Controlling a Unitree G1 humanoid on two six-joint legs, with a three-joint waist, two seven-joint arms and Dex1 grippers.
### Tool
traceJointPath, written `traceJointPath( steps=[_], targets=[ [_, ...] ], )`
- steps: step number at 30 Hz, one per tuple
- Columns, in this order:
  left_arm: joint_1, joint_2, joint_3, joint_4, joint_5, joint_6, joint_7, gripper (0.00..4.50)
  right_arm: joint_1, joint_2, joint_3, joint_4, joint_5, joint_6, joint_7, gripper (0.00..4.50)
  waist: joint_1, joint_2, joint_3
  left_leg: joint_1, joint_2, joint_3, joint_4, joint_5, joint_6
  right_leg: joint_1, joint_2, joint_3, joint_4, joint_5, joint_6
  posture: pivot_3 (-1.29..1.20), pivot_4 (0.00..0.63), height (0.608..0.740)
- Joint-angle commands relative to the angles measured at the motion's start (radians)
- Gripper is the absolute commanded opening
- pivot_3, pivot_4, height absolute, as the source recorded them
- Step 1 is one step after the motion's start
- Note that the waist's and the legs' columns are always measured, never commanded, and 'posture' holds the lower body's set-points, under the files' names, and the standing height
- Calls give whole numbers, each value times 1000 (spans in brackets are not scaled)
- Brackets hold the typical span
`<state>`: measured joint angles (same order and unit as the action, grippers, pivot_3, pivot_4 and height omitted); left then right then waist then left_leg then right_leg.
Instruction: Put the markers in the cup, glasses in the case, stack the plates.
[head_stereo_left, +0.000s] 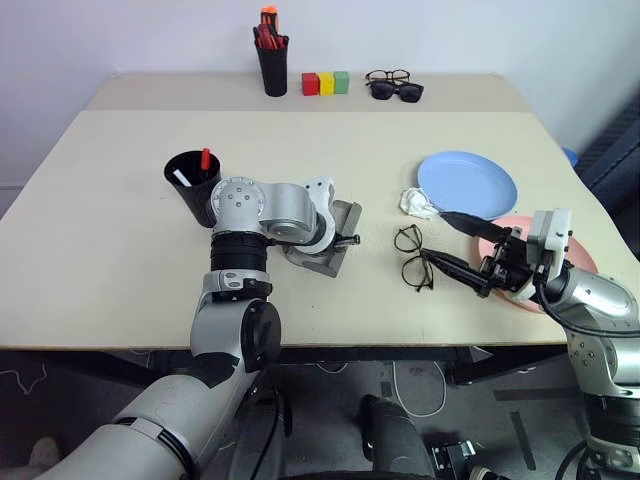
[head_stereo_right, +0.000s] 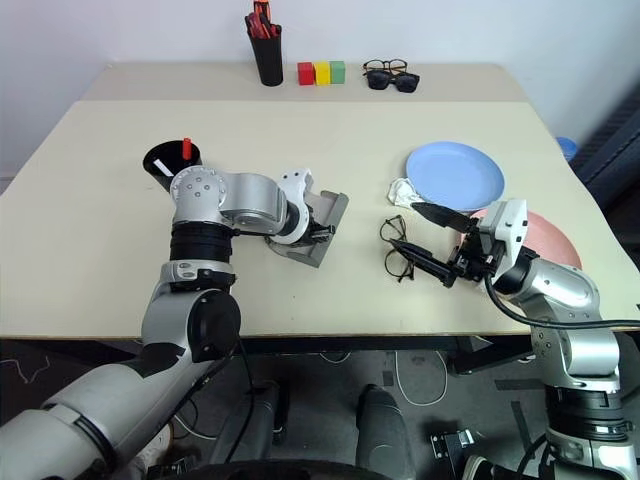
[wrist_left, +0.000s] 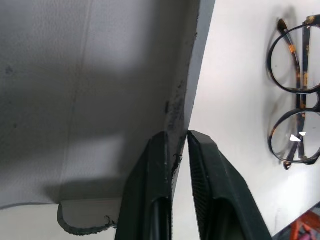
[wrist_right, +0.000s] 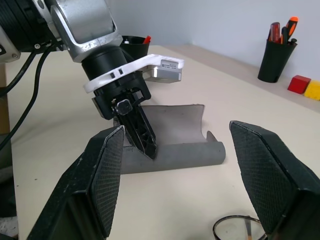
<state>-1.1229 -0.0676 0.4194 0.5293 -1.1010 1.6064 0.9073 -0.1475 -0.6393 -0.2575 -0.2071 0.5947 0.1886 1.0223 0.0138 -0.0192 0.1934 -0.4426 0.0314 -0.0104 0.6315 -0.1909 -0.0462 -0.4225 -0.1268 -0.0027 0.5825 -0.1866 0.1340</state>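
While the left end effector (wrist_right: 142, 137) pinches the open lid edge of the grey case (head_stereo_right: 322, 232), the right end effector (head_stereo_right: 425, 245) hovers released.

Glasses (head_stereo_right: 398, 247) lie on bare bench (head_stereo_right: 300, 130) between case and right fingers; blue plate (head_stereo_right: 455, 175) just beyond, pink plate (head_stereo_right: 555, 235) near the right edge; markers (head_stereo_left: 204, 160) stand in the cup (head_stereo_left: 190, 185).

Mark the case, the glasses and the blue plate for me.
case (wrist_right: 185, 131): right wrist view, grey inner face of its open lid.
glasses (head_stereo_left: 410, 256): left eye view, bridge between the lenses.
blue plate (head_stereo_right: 455, 175): right eye view, bare middle.
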Motion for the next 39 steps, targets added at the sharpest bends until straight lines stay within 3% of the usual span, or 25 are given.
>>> traceJointPath(
  steps=[1,4,11,23,24,25,34,39],
  targets=[
    [-12,17,-40,-9,-27,8,-31,829,-9,-5,-21,-32,19,-3,-14,3421,0,0,0,0,0,0,0,0,0,0,0,0,0,0,0,0,150,740],
    [-11,51,-105,-17,-40,8,-90,829,-5,-4,-20,-38,18,-2,-21,3421,-1,0,0,0,0,0,0,0,0,0,0,0,0,0,0,0,150,740],
    [-16,267,-407,-97,-61,8,-411,829,-3,-3,-22,-43,19,-2,-33,3421,-3,0,0,0,0,0,-1,0,-1,0,0,0,0,0,0,0,150,740],
    [-51,280,-446,-59,42,8,-597,829,7,9,-18,-52,14,-14,-49,3421,-3,0,0,0,0,0,-1,1,-1,0,0,0,0,0,0,0,150,740],
    [-54,283,-452,-59,54,8,-613,303,6,8,-19,-50,14,-15,-49,3421,-3,0,0,0,0,0,-1,1,-1,0,0,0,0,0,0,0,150,740],
    [-59,285,-458,-59,63,8,-630,49,6,8,-19,-47,14,-17,-48,3421,-3,0,0,0,0,0,-1,1,-1,0,0,0,0,0,0,0,150,740],
    [-82,307,-511,-85,157,8,-773,49,6,8,-17,-36,11,-32,-47,3421,-2,0,0,0,0,0,-1,1,-1,0,0,0,0,0,0,0,150,740],
    [-103,391,-637,-187,220,6,-978,49,0,10,-12,-32,9,-36,-51,3421,-4,0,0,0,0,0,-1,0,-1,-1,0,0,0,0,-1,0,150,740]
  ],
)
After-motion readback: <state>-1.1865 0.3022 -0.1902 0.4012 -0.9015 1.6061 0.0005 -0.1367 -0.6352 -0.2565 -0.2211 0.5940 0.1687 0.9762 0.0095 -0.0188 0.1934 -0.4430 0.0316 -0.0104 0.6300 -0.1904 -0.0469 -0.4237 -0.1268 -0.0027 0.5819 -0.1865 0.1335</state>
